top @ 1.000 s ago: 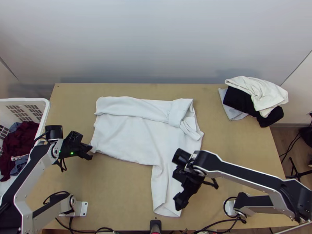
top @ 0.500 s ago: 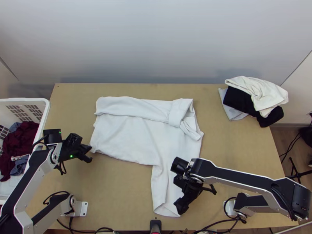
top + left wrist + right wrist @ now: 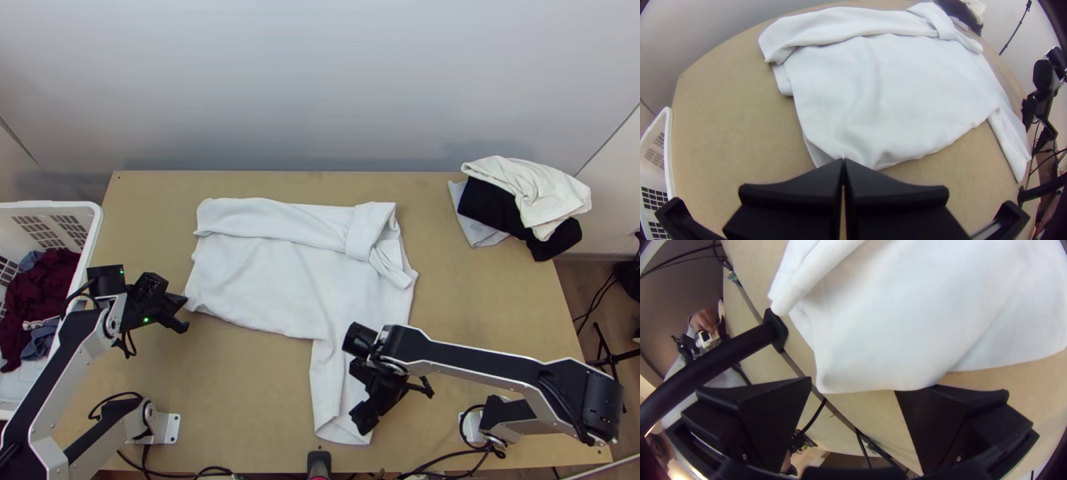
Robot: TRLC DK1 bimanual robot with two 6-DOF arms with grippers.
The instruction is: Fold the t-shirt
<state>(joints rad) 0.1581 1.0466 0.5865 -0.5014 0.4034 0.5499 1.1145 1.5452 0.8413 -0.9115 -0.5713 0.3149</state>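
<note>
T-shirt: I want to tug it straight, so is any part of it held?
The left gripper is shut at a corner of the t-shirt, but whether it pinches cloth cannot be told; the right gripper, open, holds nothing.

The t-shirt (image 3: 264, 280) is plain white with long sleeves, lying flat and partly folded on the table (image 3: 496, 304). The long side facing the table's far edge is turned in over the body, making a lengthwise strip (image 3: 264, 220). At the end of that strip nearer the table's right side, a wide band of cloth (image 3: 370, 228) crosses it, with a bunched, narrow tail slanting away. 1 sleeve (image 3: 330, 384) stretches down toward the table's near edge, laid out nearly straight. The body is spread with soft creases.
</note>
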